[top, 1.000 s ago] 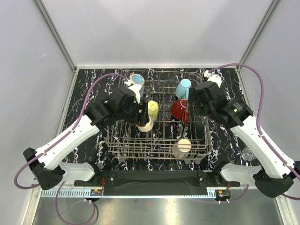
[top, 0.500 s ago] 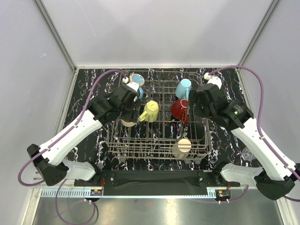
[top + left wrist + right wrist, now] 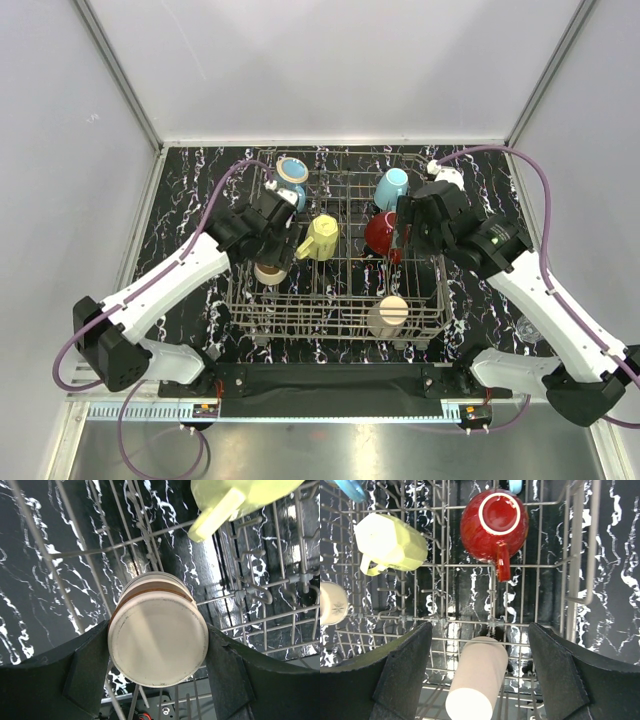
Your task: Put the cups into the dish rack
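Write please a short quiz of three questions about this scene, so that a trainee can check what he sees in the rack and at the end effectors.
1. True or false: the red mug sits inside the dish rack.
2. What does the left end effector hold? A) the red mug B) the cream cup C) nothing
3. Fill in: the right end effector hangs over the dish rack, empty and ____.
Key: 1 true; 2 B; 3 open.

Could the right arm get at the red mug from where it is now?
Probably yes: the right claw is open and empty, and the red mug sits just ahead, with no other cup between them.
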`<state>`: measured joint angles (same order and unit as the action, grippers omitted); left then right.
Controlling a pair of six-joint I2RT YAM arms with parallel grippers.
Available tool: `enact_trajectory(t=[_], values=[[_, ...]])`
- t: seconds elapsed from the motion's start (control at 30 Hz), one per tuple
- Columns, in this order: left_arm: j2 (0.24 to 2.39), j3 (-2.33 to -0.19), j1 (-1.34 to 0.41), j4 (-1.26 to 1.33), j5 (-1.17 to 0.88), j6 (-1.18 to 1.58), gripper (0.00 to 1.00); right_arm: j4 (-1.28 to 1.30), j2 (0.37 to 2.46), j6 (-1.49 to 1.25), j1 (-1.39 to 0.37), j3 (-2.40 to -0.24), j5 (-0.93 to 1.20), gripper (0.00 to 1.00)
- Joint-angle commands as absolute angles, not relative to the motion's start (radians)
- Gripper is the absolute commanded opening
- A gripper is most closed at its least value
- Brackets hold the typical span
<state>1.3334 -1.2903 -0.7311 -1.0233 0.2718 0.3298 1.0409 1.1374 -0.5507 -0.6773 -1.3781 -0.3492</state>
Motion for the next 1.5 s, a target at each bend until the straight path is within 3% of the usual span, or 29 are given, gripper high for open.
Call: enact_trajectory(t=[0.0,0.23,0.3,0.4,0.5,0.63,0.67,0.7,1.13,1.47], values=[[1.335,-1.255,-0.726,-0.937,0.238,0.334,0.0,0.979,1.14,-0.568,-0.673,-1.368,-0.31,0.85],[1.347,-1.204,-0.709,-0.894,0.218,0.344,0.0,0.963,1.161,-0.574,-0.673,-1.368,-0.276,0.85],[1.341,-1.187,-0.701,-0.882,0.204,0.347,0.26,0.947,1.167,-0.566,-0.672,-1.365,-0.23,0.85],[1.324,-1.172,-0.698,-0.861,0.184,0.342,0.54,0.962,1.203,-0.565,-0.672,-1.385,-0.203,0.85],[1.309,-1.167,-0.698,-0.867,0.215,0.341,0.66,0.976,1.219,-0.568,-0.673,-1.407,-0.21,0.85],[1.286,-1.172,-0.696,-0.867,0.189,0.318,0.71,0.973,1.23,-0.569,-0.672,-1.431,-0.213,0.86],[1.285,-1.178,-0.696,-0.865,0.17,0.307,0.76,0.973,1.236,-0.569,-0.672,-1.439,-0.207,0.86],[1.289,-1.186,-0.696,-0.874,0.155,0.302,0.92,0.979,1.258,-0.562,-0.672,-1.46,-0.203,0.86],[1.207,-1.221,-0.696,-0.877,0.204,0.324,0.96,1.0,1.307,-0.578,-0.654,-1.5,-0.201,0.86],[1.062,-1.33,-0.696,-0.848,0.181,0.298,0.97,1.034,1.278,-0.52,-0.373,-1.505,-0.161,0.85]])
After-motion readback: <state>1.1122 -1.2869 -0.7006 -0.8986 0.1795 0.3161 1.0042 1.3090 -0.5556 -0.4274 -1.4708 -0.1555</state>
